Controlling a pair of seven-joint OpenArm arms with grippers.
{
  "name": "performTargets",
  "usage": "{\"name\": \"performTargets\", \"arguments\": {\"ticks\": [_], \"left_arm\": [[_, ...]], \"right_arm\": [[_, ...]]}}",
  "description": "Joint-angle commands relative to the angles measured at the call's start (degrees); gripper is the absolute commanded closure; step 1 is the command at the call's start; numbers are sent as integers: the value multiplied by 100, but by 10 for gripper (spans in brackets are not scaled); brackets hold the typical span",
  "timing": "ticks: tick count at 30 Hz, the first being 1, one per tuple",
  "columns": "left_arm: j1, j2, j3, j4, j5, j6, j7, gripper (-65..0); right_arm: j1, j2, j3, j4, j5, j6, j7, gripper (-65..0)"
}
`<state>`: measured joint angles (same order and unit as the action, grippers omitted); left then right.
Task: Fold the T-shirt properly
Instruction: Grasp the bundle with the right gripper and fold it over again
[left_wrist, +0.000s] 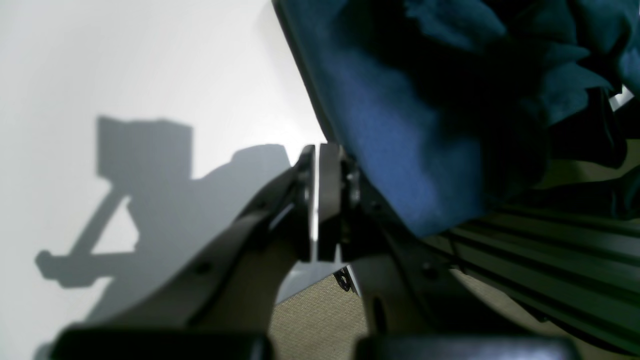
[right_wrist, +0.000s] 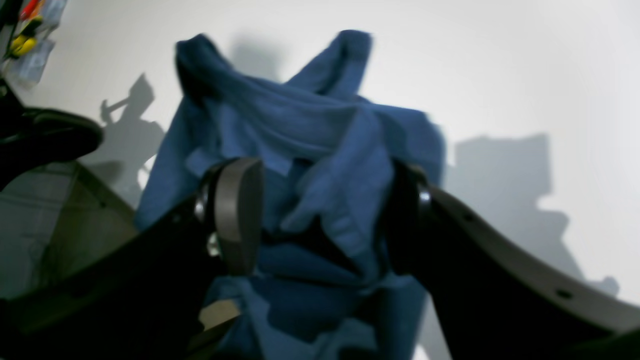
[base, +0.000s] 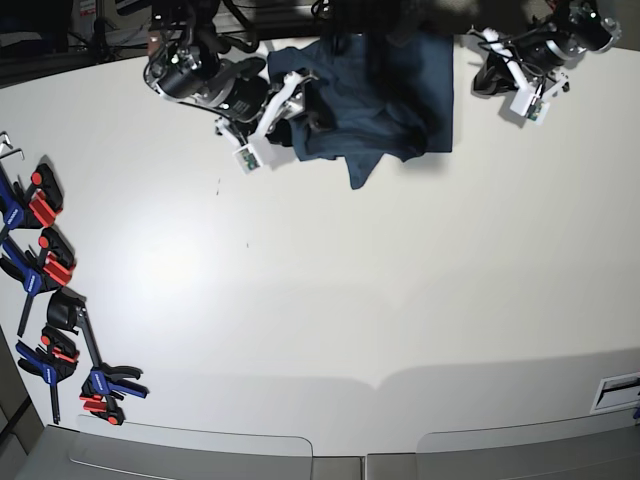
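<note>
Blue and red clamps (base: 45, 300) line the left edge of the white bench (base: 330, 300). At the top centre of the base view lies the T-shirt (base: 385, 95), bunched and rumpled. The right end effector (right_wrist: 320, 215) straddles its crumpled edge, jaws wide apart, cloth between them. The left end effector (left_wrist: 316, 200) sits just beside the shirt, jaws pressed together, gripping nothing.

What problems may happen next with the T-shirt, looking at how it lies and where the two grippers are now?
The T-shirt lies bunched at the table edge, so part may slip off. The right gripper stands open with crumpled cloth between its fingers; closing here might pinch several layers and make the fold uneven. The left gripper is shut beside the cloth, holding nothing, so one side may drag unsupported.
</note>
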<state>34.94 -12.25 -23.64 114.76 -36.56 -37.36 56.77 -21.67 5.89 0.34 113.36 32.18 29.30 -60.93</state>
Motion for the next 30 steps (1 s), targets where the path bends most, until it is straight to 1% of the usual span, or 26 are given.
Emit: {"name": "performTargets", "arguments": {"ticks": [1, 7, 8, 9, 11, 13, 14, 17, 18, 19, 21, 23, 27, 30], "left_arm": [[28, -48, -26, 105, -103, -11, -133, 0], [31, -48, -26, 105, -103, -11, -136, 0], [31, -48, -26, 105, -103, -11, -136, 0], [31, -48, -26, 105, -103, -11, -136, 0], [31, -46, -26, 105, -103, -11, -136, 0], [31, -48, -26, 105, -103, -11, -136, 0], [28, -48, -26, 105, -103, -11, -136, 0], [31, -48, -26, 105, -103, -11, -136, 0], [31, -48, -26, 105, -103, -11, -138, 0], [31, -48, -26, 105, -103, -11, -136, 0], [28, -48, -26, 105, -101, -11, -140, 0], [31, -46, -26, 105, -103, -11, -157, 0], [31, -48, -26, 105, -101, -11, -155, 0], [31, -48, -26, 105, -101, -11, -155, 0]], "right_arm": [[37, 11, -55, 94, 127, 26, 120, -342], [39, 11, -367, 94, 129, 26, 120, -340], [42, 11, -415, 94, 129, 26, 120, -323], [55, 13, -468, 94, 129, 26, 116, -285], [74, 13, -592, 94, 153, 26, 92, -166], [87, 13, -737, 94, 376, 28, 90, -45], [87, 13, -815, 94, 568, 28, 92, 0], [87, 11, -1126, 94, 1115, 33, 96, 0], [87, 11, -1259, 94, 1211, 68, 98, 0], [90, 4, -1401, 94, 1259, 188, 103, 0], [87, -44, -1679, 94, 1296, 474, 103, 0], [87, -87, -1954, 94, 1300, 647, 116, 0], [87, -162, -2402, 94, 1296, 831, 116, 0], [87, -162, -2590, 94, 1176, 949, 122, 0]]}}
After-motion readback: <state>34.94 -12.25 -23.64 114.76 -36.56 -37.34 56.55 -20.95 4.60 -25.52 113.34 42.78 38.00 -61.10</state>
